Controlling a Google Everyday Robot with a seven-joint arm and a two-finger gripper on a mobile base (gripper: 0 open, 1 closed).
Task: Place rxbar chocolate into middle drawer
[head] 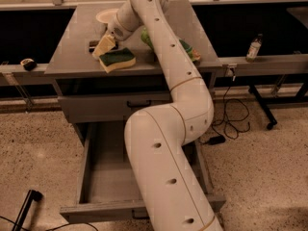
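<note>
The rxbar chocolate (pixel 93 44) is a dark flat bar on the left part of the grey cabinet top (pixel 72 57); both its ends show past my gripper. My gripper (pixel 104 45) is right at the bar, low over the cabinet top, just left of the green-topped yellow sponge (pixel 118 59). The middle drawer (pixel 103 174) is pulled wide open below, and my arm crosses over its right half. The drawer above it (pixel 101 107) is closed.
A green snack bag (pixel 188 50) lies on the right of the cabinet top behind my arm. A white plate (pixel 107 16) sits at the back. A bottle (pixel 253 47) stands on the right ledge. Cables (pixel 226 124) lie on the floor at right.
</note>
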